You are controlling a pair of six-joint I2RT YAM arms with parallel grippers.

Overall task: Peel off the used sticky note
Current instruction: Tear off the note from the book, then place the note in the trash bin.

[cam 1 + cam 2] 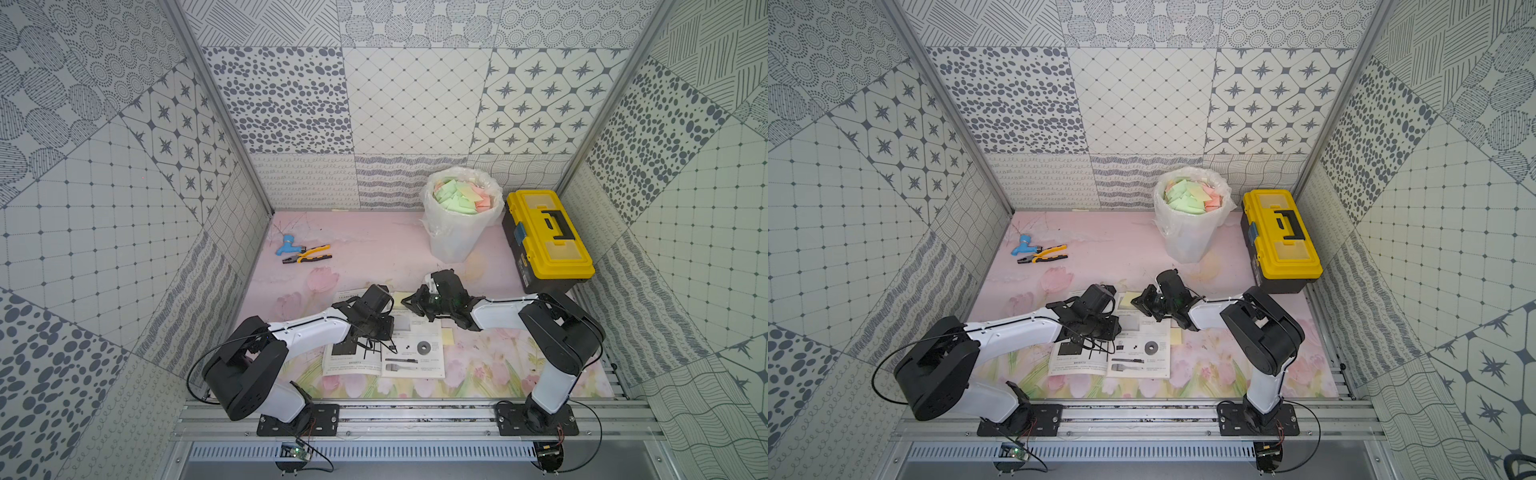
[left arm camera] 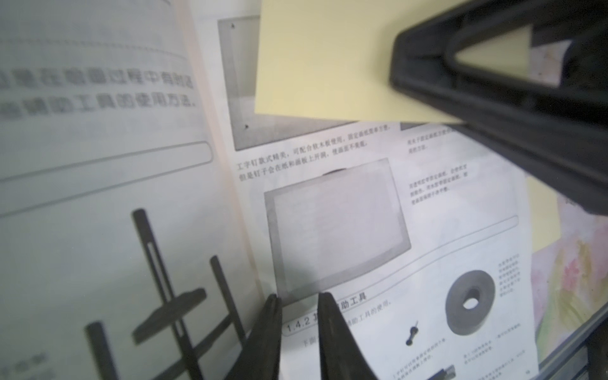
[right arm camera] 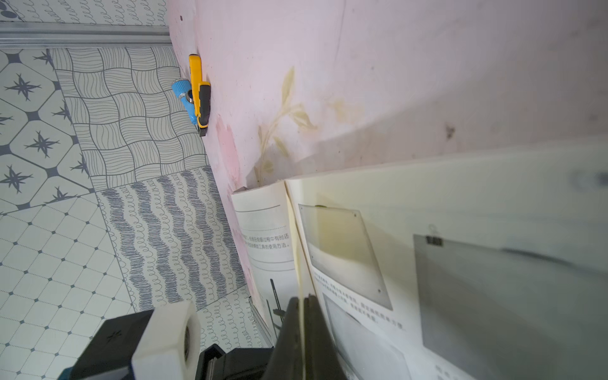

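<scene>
- Hold the right gripper (image 3: 302,299) pinched shut on the yellow sticky note (image 2: 322,65), seen edge-on in the right wrist view as a thin sheet rising from between the jaws.
- Find the note just ahead of the left gripper (image 2: 297,304), lying over the upper part of the open booklet's (image 2: 345,158) right-hand page. Cannot tell which edge is stuck down, that part being hidden behind the right gripper's finger.
- Left gripper: parted by a narrow gap, holding nothing, tips low over the page close to the spine. Cannot tell whether touching the paper.
- Judged step: the peel itself. Draw the right gripper back toward its own arm, low and slow, rolling the note over itself. Avoid a straight upward yank, likely to tear the note or lift the page.
- Press the left gripper's tips onto the page first, to pin the booklet flat.
- Mind the second yellow note (image 2: 543,214) poking out past the page's outer edge, behind the right gripper.
- Peel away from the left gripper, given the tight space between the two.
- Beyond the right gripper, open mat up to the lined bin (image 1: 459,232) of discarded notes, with the yellow toolbox (image 1: 544,237) just beside it. Pliers (image 1: 307,254) well apart, beyond the left gripper.
</scene>
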